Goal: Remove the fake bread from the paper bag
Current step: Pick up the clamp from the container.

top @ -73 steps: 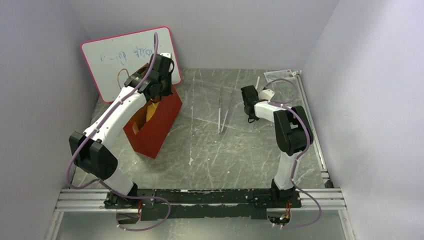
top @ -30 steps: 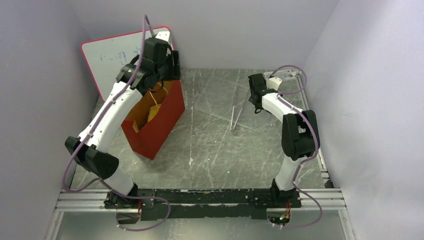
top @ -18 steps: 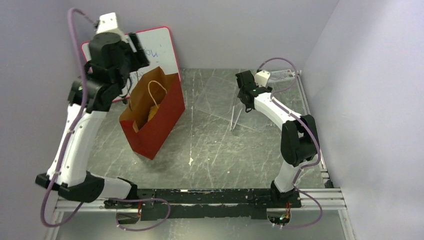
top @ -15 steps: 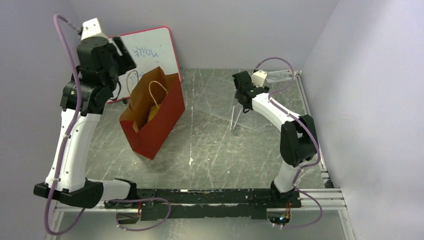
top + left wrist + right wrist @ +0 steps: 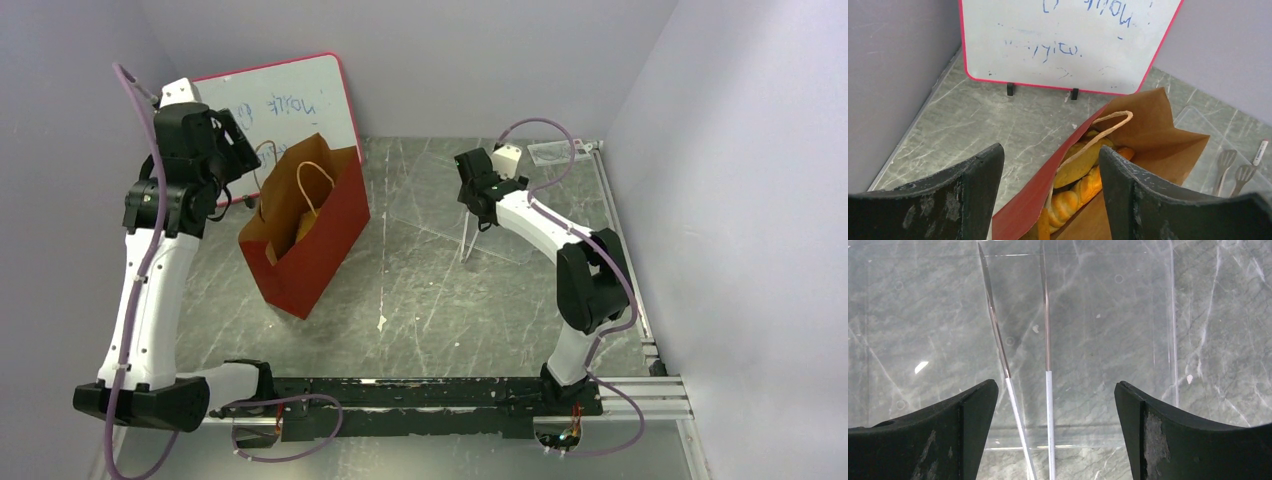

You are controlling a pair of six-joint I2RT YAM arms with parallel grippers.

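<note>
Piled in the upright paper bag [image 5: 1153, 125] on the desk: fake bread [image 5: 1080, 167], long axes along the bag's mouth. Just below and ahead of the nearer left gripper [image 5: 1049, 152], spread wide, empty. Well apart: right gripper [image 5: 1055, 385], likewise wide and empty, above two forks.

White arms [image 5: 150, 290], black joints [image 5: 588, 285], purple cables [image 5: 130, 92].

whiteboard [image 5: 275, 115]: is leaning on the back wall, showing blue scribbles | two forks: are lying on the clear tray [image 5: 1118, 315], handles over its near edge | pen [image 5: 1261, 151]: is lying far right, just beside the two forks
</note>
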